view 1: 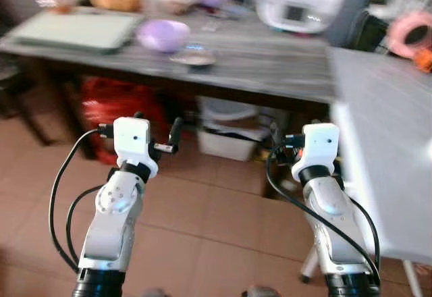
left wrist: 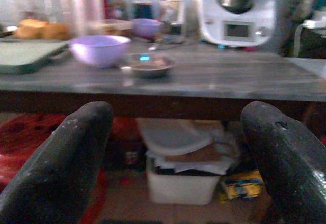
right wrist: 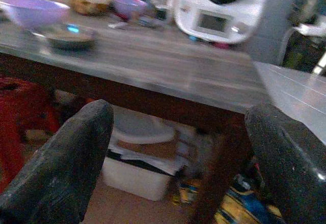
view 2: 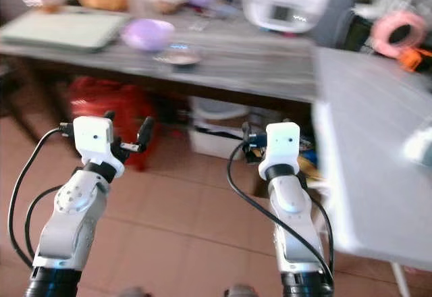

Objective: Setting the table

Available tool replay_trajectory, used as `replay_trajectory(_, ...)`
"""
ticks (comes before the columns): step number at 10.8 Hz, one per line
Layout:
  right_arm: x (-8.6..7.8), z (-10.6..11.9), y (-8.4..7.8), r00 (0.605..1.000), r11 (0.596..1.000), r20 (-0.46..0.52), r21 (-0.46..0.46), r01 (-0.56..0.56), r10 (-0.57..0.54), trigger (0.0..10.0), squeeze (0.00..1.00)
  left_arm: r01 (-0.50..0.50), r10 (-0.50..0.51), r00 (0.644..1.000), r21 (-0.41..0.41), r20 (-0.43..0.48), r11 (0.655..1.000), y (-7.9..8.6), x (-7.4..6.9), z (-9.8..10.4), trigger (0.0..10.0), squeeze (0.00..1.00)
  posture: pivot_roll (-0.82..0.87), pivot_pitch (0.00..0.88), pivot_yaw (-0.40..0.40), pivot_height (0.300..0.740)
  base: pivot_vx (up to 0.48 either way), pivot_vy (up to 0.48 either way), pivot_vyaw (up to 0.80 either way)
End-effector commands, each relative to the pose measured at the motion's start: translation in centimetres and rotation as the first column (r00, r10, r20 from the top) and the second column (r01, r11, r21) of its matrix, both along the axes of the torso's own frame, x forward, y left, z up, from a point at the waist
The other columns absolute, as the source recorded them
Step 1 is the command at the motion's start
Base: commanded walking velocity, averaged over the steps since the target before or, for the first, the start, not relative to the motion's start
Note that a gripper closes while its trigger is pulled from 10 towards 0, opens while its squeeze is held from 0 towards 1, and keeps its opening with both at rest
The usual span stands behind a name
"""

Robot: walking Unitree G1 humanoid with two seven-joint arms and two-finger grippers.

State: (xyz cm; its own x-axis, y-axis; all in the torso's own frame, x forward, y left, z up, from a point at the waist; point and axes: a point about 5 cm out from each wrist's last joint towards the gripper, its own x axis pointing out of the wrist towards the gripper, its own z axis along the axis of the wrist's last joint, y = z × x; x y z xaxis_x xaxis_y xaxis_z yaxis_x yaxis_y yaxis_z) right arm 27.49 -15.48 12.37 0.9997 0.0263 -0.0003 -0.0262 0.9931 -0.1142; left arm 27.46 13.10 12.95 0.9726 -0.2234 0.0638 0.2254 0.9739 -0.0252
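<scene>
We are standing in front of a long grey worktop [view 1: 270, 61] and both our arms are sticking out in front of us, held level a little higher than the worktop. Our left gripper [left wrist: 173, 147] is spreading its two black fingers wide, and it is holding nothing. Our right gripper [right wrist: 178, 152] is doing the same, wide apart and holding nothing. On the worktop a purple bowl [view 1: 163, 34] is sitting, and a small dark dish [view 1: 193, 57] is sitting just beside it. A big white kitchen machine [view 1: 300, 0] is standing farther back. A white box [left wrist: 178, 178] is sitting under the worktop. We think we are only getting near the dishes now. Next we are needing to turn to the white table on our right.
</scene>
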Motion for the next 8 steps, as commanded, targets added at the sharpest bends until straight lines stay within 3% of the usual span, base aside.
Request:
replay_trajectory(1,0.15,0.34,-0.80,0.999,0.999,0.012,-0.007,0.036,-0.036,10.0,0.00,0.034,-0.034,0.999,-0.004,0.023,0.999,-0.88,0.30,0.68,10.0,0.00,0.00,0.000,-0.010,0.740,0.274,-0.390,-0.80)
replay_trajectory(2,0.14,0.27,-0.92,0.999,0.999,0.010,-0.009,0.038,-0.038,10.0,0.00,0.035,-0.034,0.999,-0.005,0.022,0.999,-0.89,0.27,0.67,10.0,0.00,0.00,0.000,-0.009,0.740,0.277,-0.390,-0.80)
replay_trajectory(4,0.07,0.16,-0.91,0.999,0.999,0.009,-0.011,0.038,-0.038,10.0,0.00,0.031,-0.031,0.999,-0.001,0.020,1.000,-0.83,0.19,0.58,10.0,0.00,0.00,0.000,-0.010,0.740,0.277,-0.388,0.00)
replay_trajectory(8,0.07,0.03,-0.89,0.999,0.999,0.004,-0.019,0.037,-0.037,10.0,0.00,0.006,-0.006,1.000,-0.003,0.022,1.000,-0.55,0.33,0.61,10.0,0.00,0.00,0.000,-0.012,0.740,0.000,0.000,0.00)
